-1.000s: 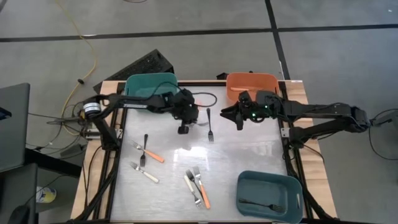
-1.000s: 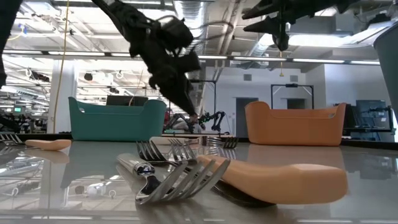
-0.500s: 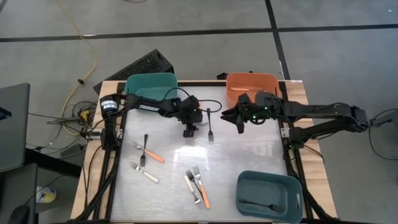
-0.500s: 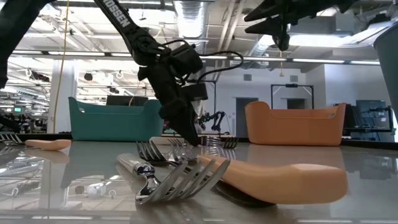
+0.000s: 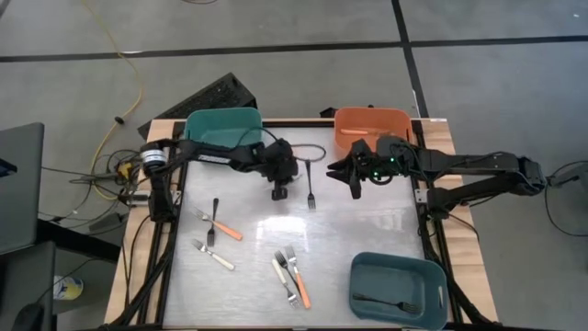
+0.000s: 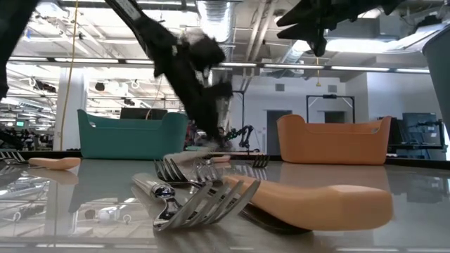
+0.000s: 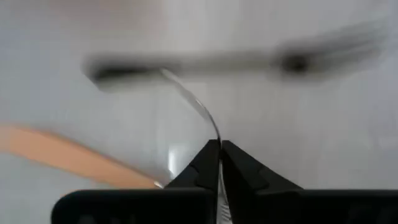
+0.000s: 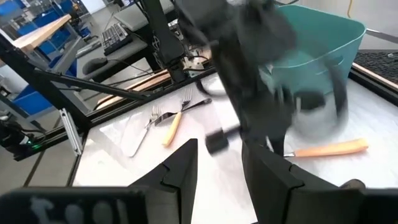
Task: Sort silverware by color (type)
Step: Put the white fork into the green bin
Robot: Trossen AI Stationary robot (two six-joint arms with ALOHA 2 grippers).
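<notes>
High view: the left gripper (image 5: pixel 278 193) is down at the tabletop (image 5: pixel 367 225) near the far centre, just beside the all-black fork (image 5: pixel 310 185) that lies apart from the rest. Left wrist view shows its fingers pressed together with a thin metal fork between them, tips aimed at that blurred dark fork (image 7: pixel 236 62). The step in hand appears to be the grasp of that thin fork; the black one is not grasped.

Next move — judged from the layout: spread the fingers, let go of the held fork on the table, then draw back; the near-right teal bin (image 5: pixel 397 288) already holds one black fork (image 5: pixel 386 302). The flat, thin handle on a smooth tabletop is likely to slip.

Remaining silverware:
- one orange-handled fork (image 5: pixel 220 226) and one cream-handled fork (image 5: pixel 212 255) at the left;
- a cream (image 5: pixel 283 277) and orange (image 5: pixel 297 276) pair at the near centre.

Arm pose: the left arm reaches from the left edge past the far teal bin (image 5: pixel 222 123), wrist pitched down. The right gripper (image 5: pixel 353 175) waits above the tabletop beside the orange bin (image 5: pixel 371 121) — fingers parted, empty.
</notes>
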